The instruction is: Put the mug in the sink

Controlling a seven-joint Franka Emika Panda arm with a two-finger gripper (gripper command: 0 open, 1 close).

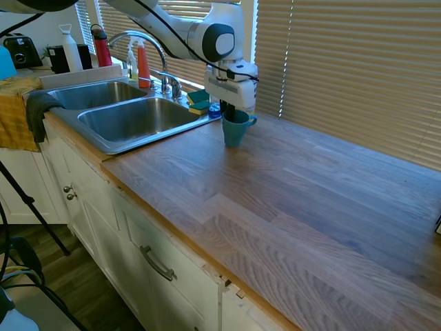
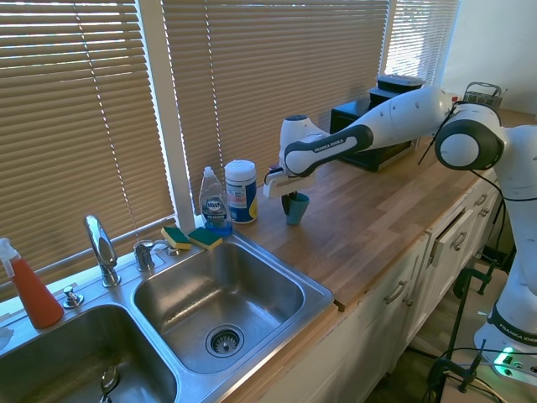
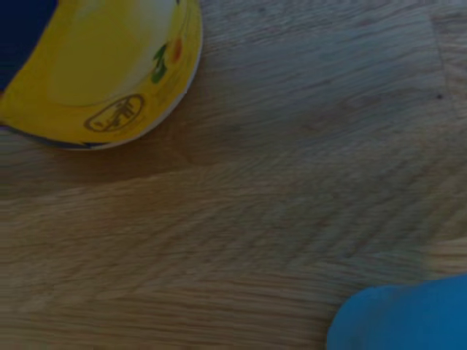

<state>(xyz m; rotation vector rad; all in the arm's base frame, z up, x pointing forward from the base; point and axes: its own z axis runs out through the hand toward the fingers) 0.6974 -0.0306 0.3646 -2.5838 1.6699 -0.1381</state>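
While one mug point(image 1: 235, 128) stands upright on the tabletop point(image 1: 310, 200), its rim is gripped by the pincer point(image 1: 231, 110).
Two basins are counted in the sink point(image 2: 312, 290); one canister point(image 2: 241, 191) and two sponges point(image 2: 191, 238) are seen nearby.

Teal-blue mug point(image 1: 235, 129) on brown wood-grain bench point(image 1: 310, 200); shiny steel sink point(image 2: 220, 306); white-and-yellow canister point(image 2: 241, 191); yellow-green sponges point(image 2: 191, 238); orange-red spray bottle point(image 2: 30, 290).

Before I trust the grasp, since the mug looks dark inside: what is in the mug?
The gripper reaches into the top of the mug, which stands on the wooden counter. The fingers don't cover the whole opening, but its inside is in shadow and can't be made out in any view.
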